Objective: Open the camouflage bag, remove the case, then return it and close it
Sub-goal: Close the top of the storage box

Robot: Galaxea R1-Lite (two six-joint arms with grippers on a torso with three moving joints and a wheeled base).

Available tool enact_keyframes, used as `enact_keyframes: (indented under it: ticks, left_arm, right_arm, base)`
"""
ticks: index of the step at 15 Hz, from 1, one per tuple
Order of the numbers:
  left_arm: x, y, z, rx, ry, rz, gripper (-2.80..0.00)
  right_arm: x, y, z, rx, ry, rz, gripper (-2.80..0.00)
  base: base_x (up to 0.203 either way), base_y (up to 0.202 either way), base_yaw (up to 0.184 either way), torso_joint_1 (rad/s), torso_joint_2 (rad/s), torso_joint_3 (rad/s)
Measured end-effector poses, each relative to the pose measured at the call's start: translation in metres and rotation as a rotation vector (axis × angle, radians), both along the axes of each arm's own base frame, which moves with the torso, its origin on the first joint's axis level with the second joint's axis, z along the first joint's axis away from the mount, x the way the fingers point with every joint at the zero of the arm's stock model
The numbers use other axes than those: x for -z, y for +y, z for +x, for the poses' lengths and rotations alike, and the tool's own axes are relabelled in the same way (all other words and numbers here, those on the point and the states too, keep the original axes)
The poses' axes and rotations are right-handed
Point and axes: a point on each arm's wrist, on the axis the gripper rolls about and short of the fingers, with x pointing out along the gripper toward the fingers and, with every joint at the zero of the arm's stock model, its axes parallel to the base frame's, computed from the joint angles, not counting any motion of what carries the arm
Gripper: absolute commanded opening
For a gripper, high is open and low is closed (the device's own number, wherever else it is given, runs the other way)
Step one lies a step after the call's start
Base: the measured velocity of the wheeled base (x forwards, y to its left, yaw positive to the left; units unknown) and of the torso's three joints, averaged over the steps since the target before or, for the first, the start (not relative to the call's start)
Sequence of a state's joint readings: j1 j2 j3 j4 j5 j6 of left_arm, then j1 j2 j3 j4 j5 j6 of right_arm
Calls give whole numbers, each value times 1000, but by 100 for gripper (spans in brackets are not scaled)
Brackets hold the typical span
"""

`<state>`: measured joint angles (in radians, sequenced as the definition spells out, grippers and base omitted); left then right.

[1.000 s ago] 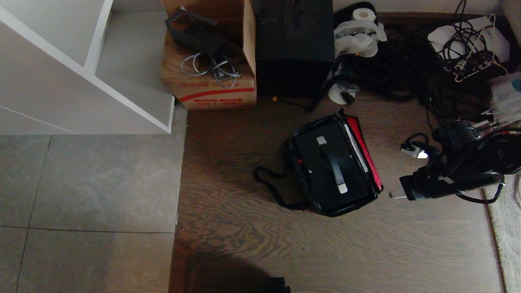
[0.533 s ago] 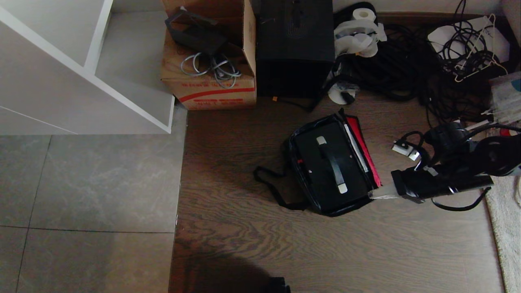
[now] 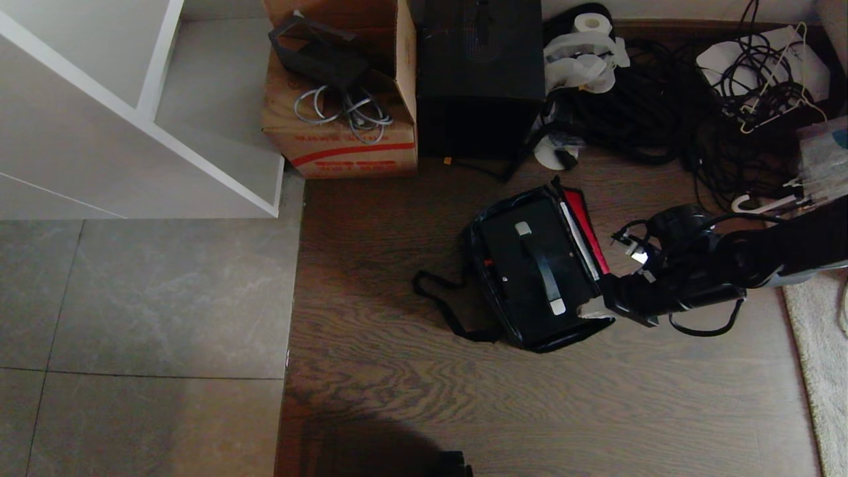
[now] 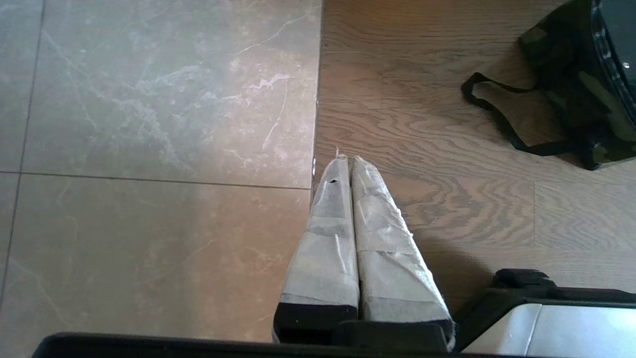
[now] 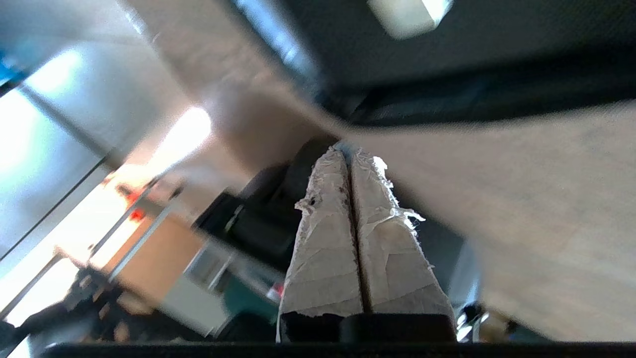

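Camouflage bag [image 3: 490, 291]: on the wood floor [image 3: 397, 397], lid thrown back toward the robot's right, red lining [image 3: 589, 232] exposed. Shoulder strap [image 3: 444, 311] trailing on the floor at the robot's left of the bag. Case [image 3: 536, 271]: seated inside the bag, handle [image 3: 544, 271] uppermost. Long axis of case and handle: diagonal, far end canted toward the robot's left, near end toward the right arm.

Step in hand, as judged: bag open, case in place, lid not yet shut; either removal pending or closing pending, not determinable from this moment.

Right gripper [image 3: 591, 308]: at the near right corner of the bag, by the lid edge; fingers [image 5: 348, 223] pressed together, nothing between them. Contact with the bag: not determinable.

Next move calls for: spreading the fingers before any grasp of handle or lid.

Left gripper [image 4: 348, 164]: parked above the floor, well clear of the bag, pressed together, empty.
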<state>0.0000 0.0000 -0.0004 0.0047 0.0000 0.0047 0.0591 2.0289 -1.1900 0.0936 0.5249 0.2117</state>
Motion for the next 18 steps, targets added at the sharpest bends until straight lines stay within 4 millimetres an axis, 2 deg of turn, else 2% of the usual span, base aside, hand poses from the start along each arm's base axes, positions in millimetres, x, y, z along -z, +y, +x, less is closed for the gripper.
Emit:
enact_keyframes:
  ticks: [4,5,9,13,18]
  left_arm:
    - [0,0,0,0,0,0,-280]
    - [0,0,0,0,0,0,-280]
    - [0,0,0,0,0,0,-280]
    - [0,0,0,0,0,0,-280]
    - [0,0,0,0,0,0,-280]
  right_arm:
    - [5,-11,5,35,9,-9,-280]
    - [7,-13,4,51,15,-27,0]
    - [16,-15,0,102,48,-92,0]
    - [27,-18,0,232,81,-242,0]
    - [40,1,8,371,87,-310,0]
  base:
    - [0,0,0,0,0,0]
    - [0,0,0,0,0,0]
    - [0,0,0,0,0,0]
    - [0,0,0,0,0,0]
    - [0,0,0,0,0,0]
